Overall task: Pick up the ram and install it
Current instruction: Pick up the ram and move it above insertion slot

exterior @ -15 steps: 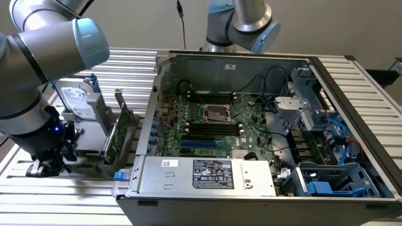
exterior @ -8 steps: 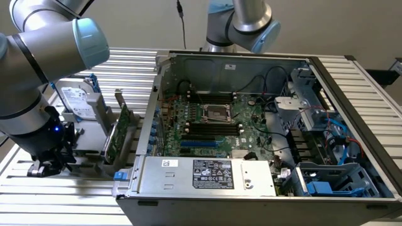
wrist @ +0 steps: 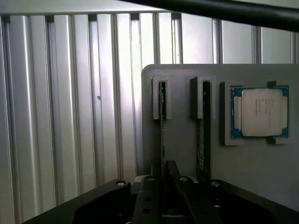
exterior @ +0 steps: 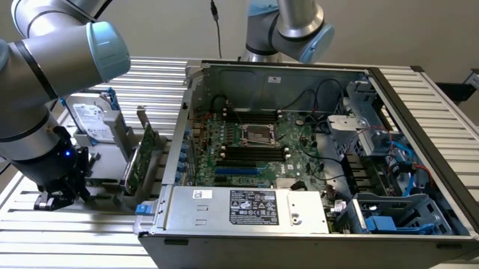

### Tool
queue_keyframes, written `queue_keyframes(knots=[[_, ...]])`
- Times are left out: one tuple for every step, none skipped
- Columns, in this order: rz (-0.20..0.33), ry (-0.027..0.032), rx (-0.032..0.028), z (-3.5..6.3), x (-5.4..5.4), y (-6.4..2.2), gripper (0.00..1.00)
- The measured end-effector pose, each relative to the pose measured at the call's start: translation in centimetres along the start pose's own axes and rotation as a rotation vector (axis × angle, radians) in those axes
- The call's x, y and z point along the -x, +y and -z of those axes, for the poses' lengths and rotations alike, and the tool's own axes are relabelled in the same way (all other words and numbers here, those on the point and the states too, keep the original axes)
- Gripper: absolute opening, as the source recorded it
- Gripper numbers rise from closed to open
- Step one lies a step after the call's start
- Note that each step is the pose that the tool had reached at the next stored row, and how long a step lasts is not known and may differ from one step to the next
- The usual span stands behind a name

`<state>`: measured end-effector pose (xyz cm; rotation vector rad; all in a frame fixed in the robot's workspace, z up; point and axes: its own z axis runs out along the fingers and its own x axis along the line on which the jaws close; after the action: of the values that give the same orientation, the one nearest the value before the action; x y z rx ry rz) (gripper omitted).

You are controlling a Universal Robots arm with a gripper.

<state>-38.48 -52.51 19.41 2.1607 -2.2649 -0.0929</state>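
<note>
The wrist view shows the black gripper (wrist: 162,164), narrowly spread, straddling the thin green ram stick (wrist: 162,121), which stands on edge in a grey slotted holder (wrist: 182,154). The exterior view adds the open metal computer case (exterior: 299,81) on the exterior view's right.

We see the ram (wrist: 162,130), a thin dark stick viewed edge-on, standing on edge in a slot of the grey holder (wrist: 180,140), parallel to a second stick (wrist: 203,135) nearby.
</note>
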Motion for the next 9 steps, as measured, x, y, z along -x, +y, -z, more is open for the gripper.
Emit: queue_keyframes(knots=[[0.000, 0.0000, 0.0000, 0.00, 0.00, 0.00, 0.20], [0.001, 0.0001, 0.0001, 0.00, 0.00, 0.00, 0.20], [0.001, 0.0002, 0.0002, 0.01, 0.00, 0.01, 0.18], [0.001, 0.0002, 0.0002, 0.01, 0.00, 0.01, 0.18], [0.001, 0.0002, 0.0002, 0.01, 0.00, 0.01, 0.14], [0.001, 0.0002, 0.0002, 0.01, 0.00, 0.01, 0.14], [0.001, 0.0003, 0.0002, 0.01, 0.00, 0.01, 0.14], [0.001, 0.0002, 0.0001, 0.01, 0.00, 0.00, 0.14], [0.001, 0.0002, 0.0001, 0.01, 0.00, 0.00, 0.14]])
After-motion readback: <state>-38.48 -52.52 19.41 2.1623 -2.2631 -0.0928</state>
